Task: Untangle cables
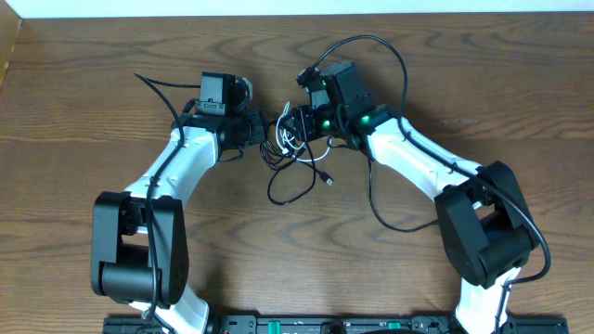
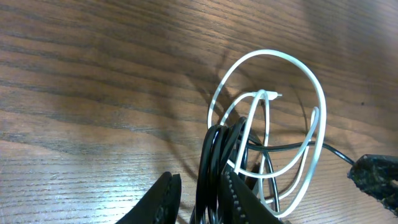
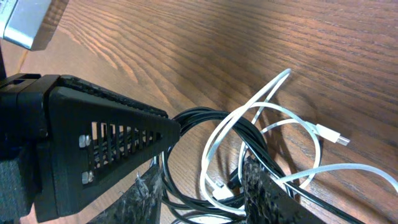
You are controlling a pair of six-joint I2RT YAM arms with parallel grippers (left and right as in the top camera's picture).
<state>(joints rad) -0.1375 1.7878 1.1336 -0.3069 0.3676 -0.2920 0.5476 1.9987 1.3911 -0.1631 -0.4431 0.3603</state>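
I have both cables bunched in one knot on the table (image 1: 111,111), well out from the arm bases and right between my two grippers, which sit almost nose to nose.

The black cable (image 2: 211,155) is the longer one. Several of its strands run side by side as a thick bundle. On the overhead view one slack loop spills back toward the bases and ends in a small plug (image 1: 329,180).

The white cable (image 2: 268,53) forms a wide open ring with a narrower loop inside it, both threaded around the black strands. Its metal-tipped plug (image 3: 328,132) sticks out to one side, clear of the knot.

The left gripper (image 2: 199,198) straddles the black bundle. The strands lie against one finger and a sliver of gap shows beside the other, so I cannot tell whether it is pinching them.

The right gripper (image 3: 199,202) has its fingers spread apart, with black and white strands passing loosely through the gap.
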